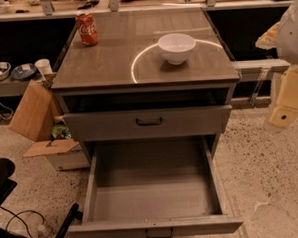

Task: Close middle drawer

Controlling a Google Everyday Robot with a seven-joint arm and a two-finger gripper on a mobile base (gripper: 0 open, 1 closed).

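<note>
One drawer stands pulled far out of the cabinet (147, 84): the middle drawer (153, 201), a wide, deep grey metal tray with a plain flat front and a small dark bar handle, below the upper drawer (104, 126). Judged from this, the closing push is not yet begun. Your hand (287, 103), cream and blocky, hangs right of the cabinet, well apart from it; it is fully open. Your next move calls for meeting the drawer front squarely and pressing inward. On the cabinet's glossy surface (106, 63) sit a round white bowl (177, 48) and a red can (87, 29).

Matt grey metal middle drawer (154, 226); glossy white bowl (177, 47); smooth cream plastic tool (287, 101) at right edge.
</note>
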